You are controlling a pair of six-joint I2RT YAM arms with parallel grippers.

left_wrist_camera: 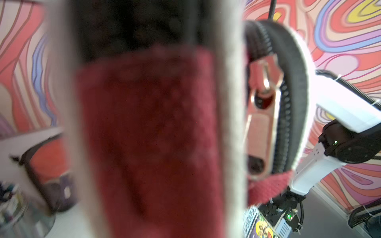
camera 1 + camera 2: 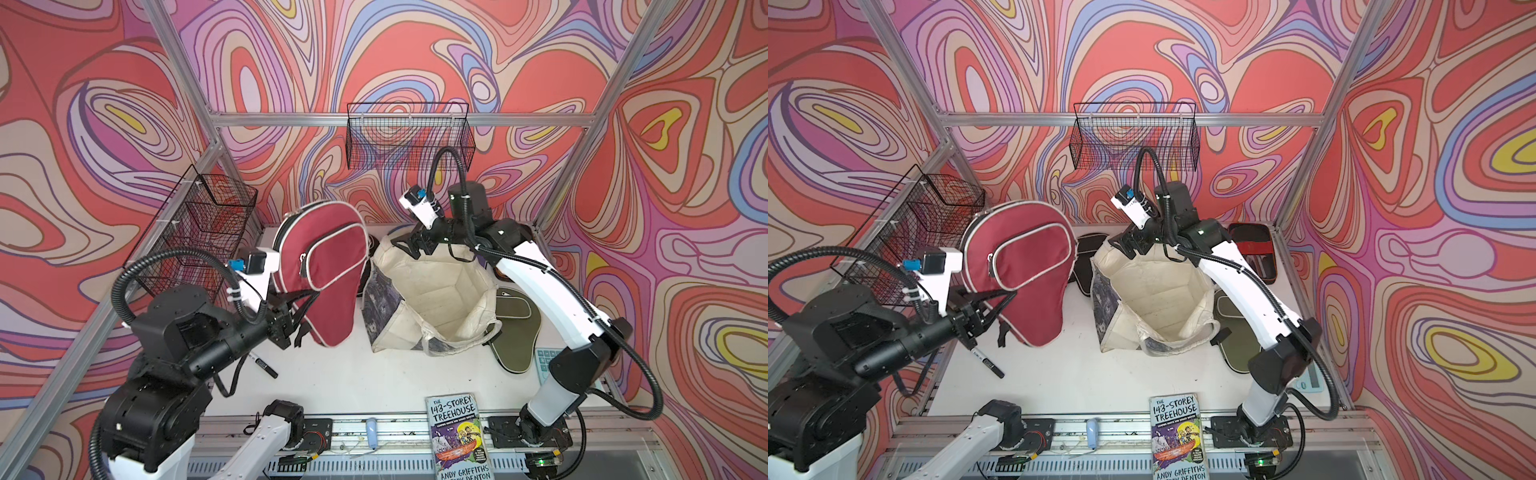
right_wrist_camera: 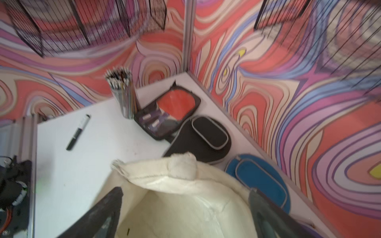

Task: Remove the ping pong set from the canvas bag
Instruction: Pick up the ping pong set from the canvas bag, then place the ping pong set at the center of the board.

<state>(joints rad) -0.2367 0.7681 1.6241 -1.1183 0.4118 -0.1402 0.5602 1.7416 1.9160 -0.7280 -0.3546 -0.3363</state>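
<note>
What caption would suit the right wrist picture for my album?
Right gripper open over the canvas bag; black cover, blue cover and red-paddle case lie on the table beyond.

Canvas bag (image 2: 436, 291) mid-table, raised paddle cover (image 2: 328, 257) left of it, flat cover (image 2: 515, 332) right — book (image 2: 457, 436) in front.

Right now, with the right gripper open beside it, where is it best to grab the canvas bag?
Probably the far rim of the canvas bag, coming down from above. The cloth fold there stands upright and thin, just ahead of the open right gripper.
</note>
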